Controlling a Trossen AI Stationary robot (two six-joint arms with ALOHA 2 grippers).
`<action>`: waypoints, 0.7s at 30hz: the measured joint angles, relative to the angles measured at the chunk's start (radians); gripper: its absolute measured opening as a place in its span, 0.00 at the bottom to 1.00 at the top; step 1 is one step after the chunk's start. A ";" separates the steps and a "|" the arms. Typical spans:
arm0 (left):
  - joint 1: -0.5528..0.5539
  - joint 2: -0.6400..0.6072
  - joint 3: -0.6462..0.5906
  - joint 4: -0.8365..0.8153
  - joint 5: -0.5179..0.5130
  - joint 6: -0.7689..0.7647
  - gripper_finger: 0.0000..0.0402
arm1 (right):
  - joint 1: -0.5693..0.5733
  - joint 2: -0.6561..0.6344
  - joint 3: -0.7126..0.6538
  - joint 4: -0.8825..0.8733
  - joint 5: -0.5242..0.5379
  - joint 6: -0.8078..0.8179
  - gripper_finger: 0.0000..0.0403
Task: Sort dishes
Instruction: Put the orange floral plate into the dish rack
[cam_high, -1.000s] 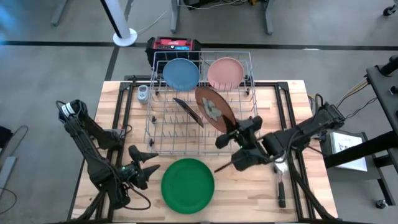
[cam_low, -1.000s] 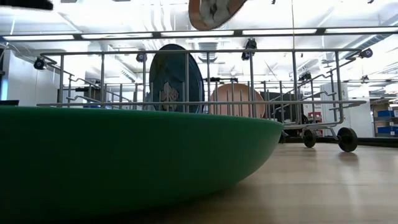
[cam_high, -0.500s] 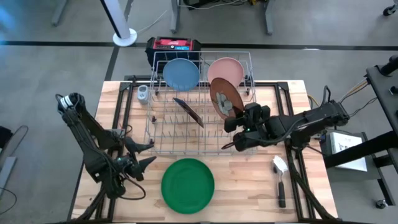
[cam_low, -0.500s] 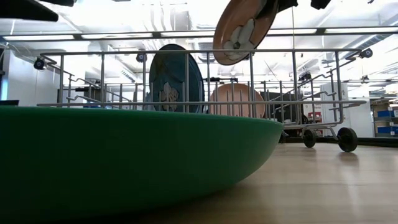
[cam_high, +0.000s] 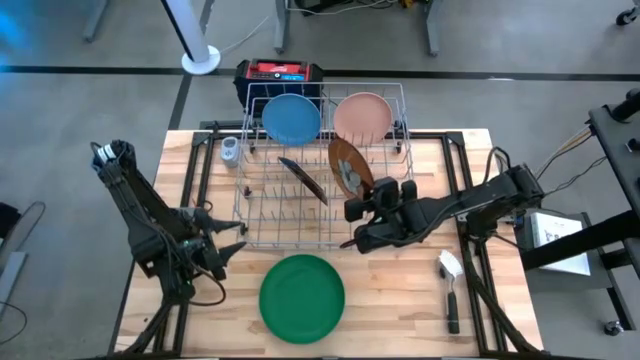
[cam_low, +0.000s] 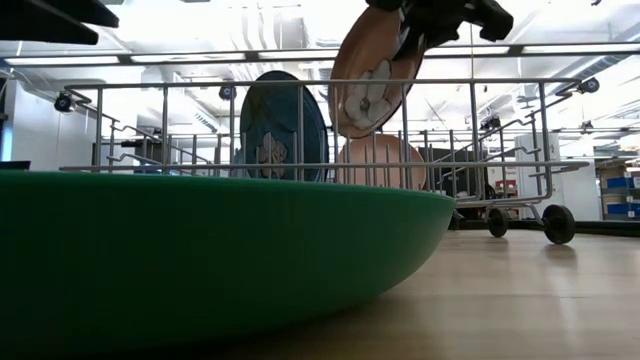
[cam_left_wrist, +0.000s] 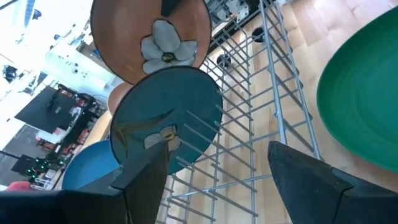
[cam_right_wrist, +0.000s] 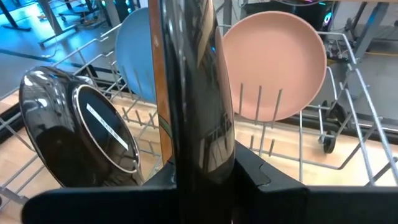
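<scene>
My right gripper (cam_high: 360, 203) is shut on a dark orange-brown plate (cam_high: 349, 166) with a pale flower on its face (cam_low: 368, 78). It holds the plate over the grey wire rack (cam_high: 250, 215). In the rack stand a light blue plate (cam_high: 291, 118), a pale pink plate (cam_high: 362, 115) and a second dark plate (cam_high: 303, 180), each on edge between the tines. The green plate (cam_high: 302, 297) lies flat on the table in front of the rack. My left gripper (cam_high: 226, 251) is open, left of the green plate, holding nothing. My right gripper pinches the rim of the orange-brown plate (cam_right_wrist: 191, 118) between its two fingers, at the plate's near right edge. The fingers come from the table's right, slanting down. The plate stands on edge, tilted, its lower edge (cam_low: 352, 130) below the rack's top rail. I cannot tell whether it touches the tines.
A white-headed brush with a black handle (cam_high: 450, 285) lies on the table at the near right. A red and black box (cam_high: 280, 72) sits behind the rack. A small grey cup (cam_high: 230, 150) stands left of the rack's far end.
My right gripper has sunk with the orange-brown plate. The plate has tipped from a flatter slant to standing on edge and has dropped below the rack's top rail. My left gripper, still open, has moved a little toward the table's far side.
</scene>
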 joint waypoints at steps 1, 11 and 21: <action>0.000 -0.005 -0.004 0.000 0.000 -0.007 0.66 | 0.000 0.003 0.000 0.000 0.000 0.002 0.09; 0.000 -0.011 -0.016 0.001 0.000 -0.014 0.66 | 0.001 0.017 0.000 0.031 0.023 -0.027 0.09; 0.000 -0.011 -0.016 0.001 0.000 -0.028 0.66 | -0.006 0.049 0.000 0.078 0.030 -0.077 0.09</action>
